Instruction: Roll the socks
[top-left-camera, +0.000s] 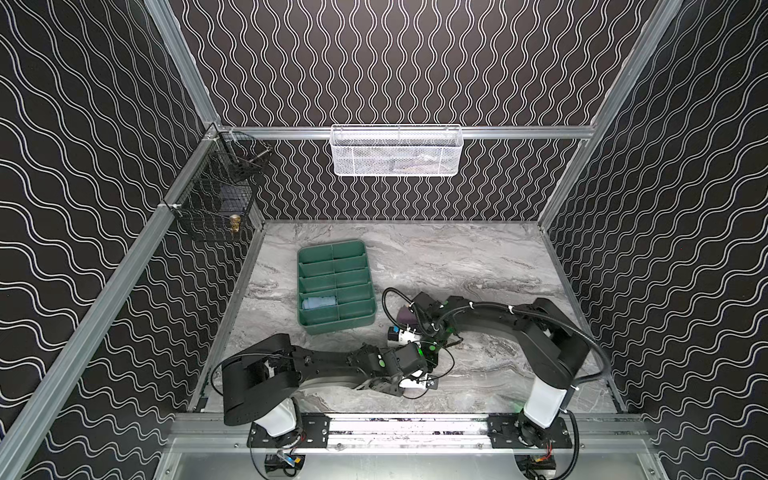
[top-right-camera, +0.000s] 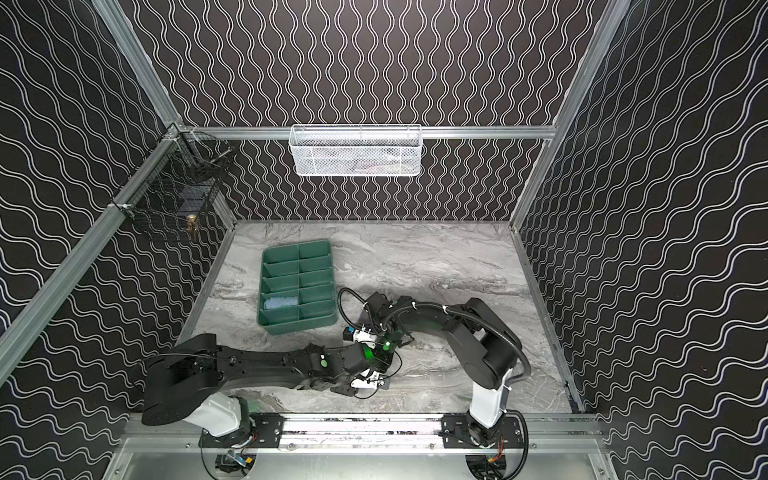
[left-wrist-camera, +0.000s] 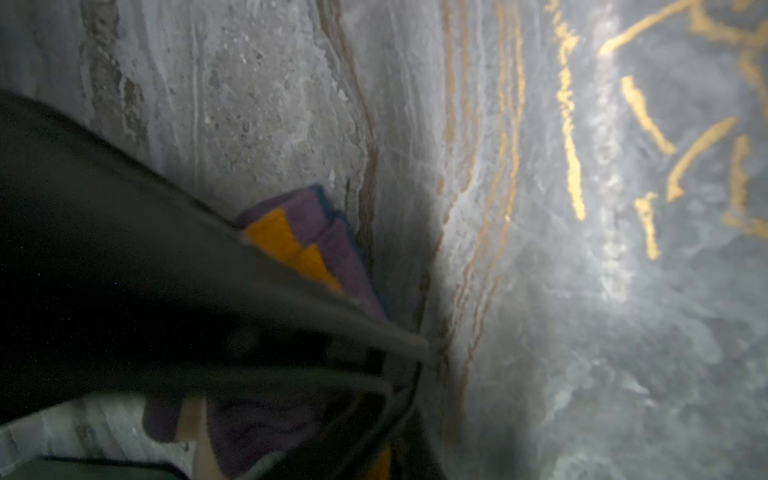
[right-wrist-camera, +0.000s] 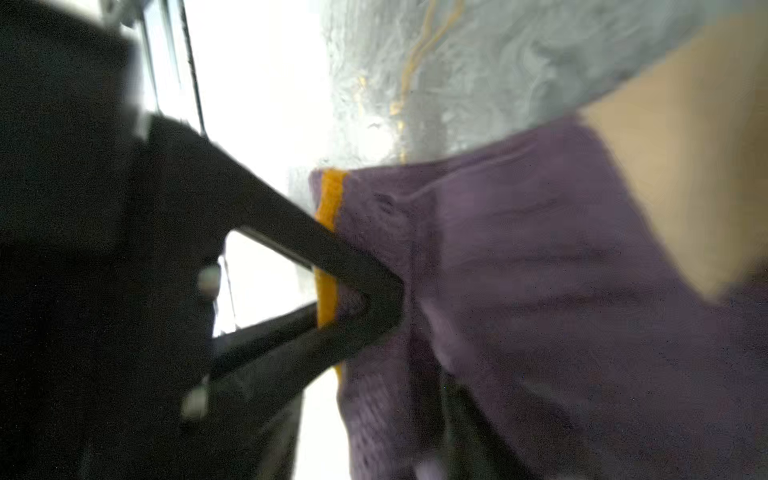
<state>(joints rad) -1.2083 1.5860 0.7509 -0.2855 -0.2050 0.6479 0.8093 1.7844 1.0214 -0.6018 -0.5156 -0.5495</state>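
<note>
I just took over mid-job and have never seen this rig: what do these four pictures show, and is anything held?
Two black robot arms work over a marble table. Both top views look down on the whole booth; the remaining two pictures come from cameras on the arms' wrists. A green divided tray holds a rolled light blue sock in one compartment. Beside the tray lies a purple sock, where both hands meet. The left hand is shut at the sock's edge; whether it pinches fabric is unclear. The right hand stands open over it.

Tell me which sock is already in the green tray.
The light blue sock, rolled up inside the tray; the purple sock lies outside it on the table.
</note>
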